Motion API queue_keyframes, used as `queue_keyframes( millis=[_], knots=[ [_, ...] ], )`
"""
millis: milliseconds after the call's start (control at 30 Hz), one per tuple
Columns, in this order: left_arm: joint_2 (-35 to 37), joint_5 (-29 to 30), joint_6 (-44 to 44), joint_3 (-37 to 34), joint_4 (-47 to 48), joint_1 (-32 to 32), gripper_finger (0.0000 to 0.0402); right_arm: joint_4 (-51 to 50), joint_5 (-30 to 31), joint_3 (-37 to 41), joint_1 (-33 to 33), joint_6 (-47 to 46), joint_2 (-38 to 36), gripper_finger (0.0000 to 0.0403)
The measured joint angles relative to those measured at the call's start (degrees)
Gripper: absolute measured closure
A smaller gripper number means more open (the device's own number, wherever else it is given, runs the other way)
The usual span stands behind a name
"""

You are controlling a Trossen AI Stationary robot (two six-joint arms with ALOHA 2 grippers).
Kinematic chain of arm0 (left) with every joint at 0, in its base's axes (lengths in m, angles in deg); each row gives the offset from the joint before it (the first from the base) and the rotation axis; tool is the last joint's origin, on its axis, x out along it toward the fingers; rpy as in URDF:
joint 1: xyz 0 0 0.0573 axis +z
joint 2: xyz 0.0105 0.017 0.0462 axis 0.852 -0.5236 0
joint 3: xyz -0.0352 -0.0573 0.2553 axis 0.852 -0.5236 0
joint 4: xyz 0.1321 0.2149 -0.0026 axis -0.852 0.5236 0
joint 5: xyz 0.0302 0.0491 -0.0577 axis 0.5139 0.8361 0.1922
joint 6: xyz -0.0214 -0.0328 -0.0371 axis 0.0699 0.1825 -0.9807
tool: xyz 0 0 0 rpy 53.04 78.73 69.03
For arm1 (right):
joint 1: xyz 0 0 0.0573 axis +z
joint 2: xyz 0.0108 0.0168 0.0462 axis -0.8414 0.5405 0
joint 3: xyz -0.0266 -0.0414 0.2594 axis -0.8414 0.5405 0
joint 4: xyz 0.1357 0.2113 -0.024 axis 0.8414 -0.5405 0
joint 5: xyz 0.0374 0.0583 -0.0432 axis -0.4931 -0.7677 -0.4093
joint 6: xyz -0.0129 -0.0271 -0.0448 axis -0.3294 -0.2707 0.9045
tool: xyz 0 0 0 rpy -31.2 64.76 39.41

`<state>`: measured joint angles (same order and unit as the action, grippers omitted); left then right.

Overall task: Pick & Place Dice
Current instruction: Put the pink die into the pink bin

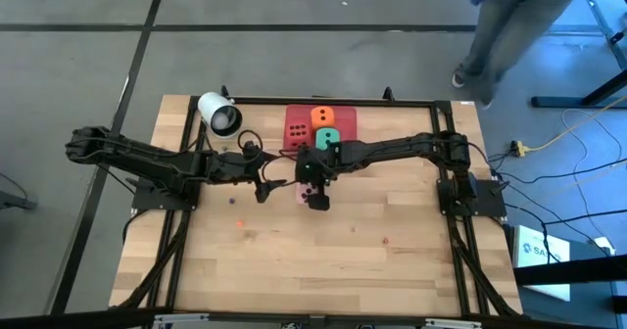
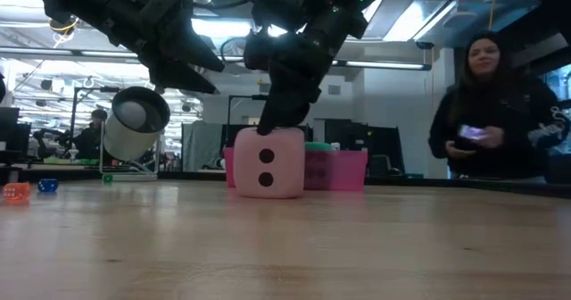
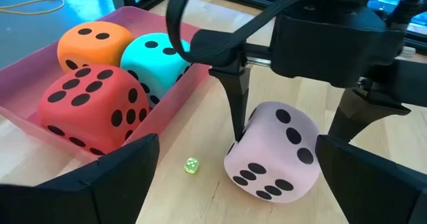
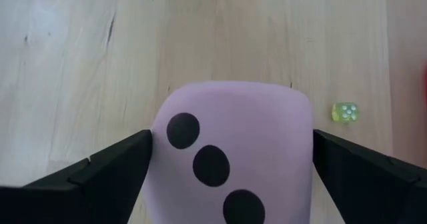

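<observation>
the light pink soft cube with dark pips [image 3: 273, 152] stands on the wooden worktop [image 1: 323, 260], just beside the open side of the pink rectangular tray [image 3: 175, 97] and not inside it. in the tray lie already the red soft cube [image 3: 90, 111], the orange soft cube [image 3: 90, 43] and the green soft cube [image 3: 155, 57], close together.

the right pincer [image 4: 230, 159] is directly above this pink cube, pointing down, and its two dark fingers are spread wide, one on each side of the cube. in the right wrist view the cube sits in the middle between them; whether the fingers touch its sides i cannot tell. i judge that the cube is not gripped now. a cube has no long axis, so the fingers face two flat sides.

the left pincer [image 3: 237, 177] is also spread and holds nothing; it is near, at the side, looking toward the cube. the right arm is nearer.

a tiny yellow-green die [image 3: 191, 165] lies on the worktop just beside the pink cube.
</observation>
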<state>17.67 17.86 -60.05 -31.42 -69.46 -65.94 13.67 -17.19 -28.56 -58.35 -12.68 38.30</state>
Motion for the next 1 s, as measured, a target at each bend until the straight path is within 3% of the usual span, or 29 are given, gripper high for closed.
queue_keyframes(
  millis=[1000],
  knots=[
    [0.0, -0.09, -0.04, 0.0, 0.02, 0.01, 0.0002, -1.26, -3.48, 0.24, 0.18, 4.19, -0.79, 0.0003]
  ],
)
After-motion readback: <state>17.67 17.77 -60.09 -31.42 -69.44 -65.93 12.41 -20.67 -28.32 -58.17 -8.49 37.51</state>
